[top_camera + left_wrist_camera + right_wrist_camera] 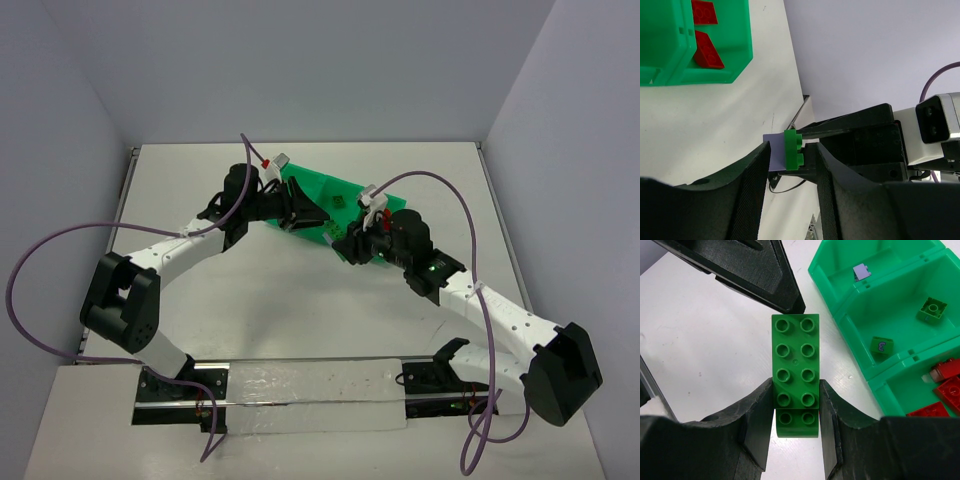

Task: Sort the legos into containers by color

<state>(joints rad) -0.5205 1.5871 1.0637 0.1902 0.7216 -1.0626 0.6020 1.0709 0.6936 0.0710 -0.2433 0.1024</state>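
The right fingers are pressed against the two long sides of a long green brick, which is pinched near one end with its studs turned toward the right wrist camera. In the left wrist view, a lavender brick is seen joined to the flat underside of the green one. The left fingers are spread, one on each side of this stack. The lavender face is met by or just beside one finger, and a gap is seen between the green studs and the other finger.

The stack is held above the white table, just beside the green tray and not over any compartment. Three compartments are seen in a row in the tray. A small lavender piece is lying in the far one. Two small green bricks are lying apart in the middle one. Red bricks are gathered in the near one.
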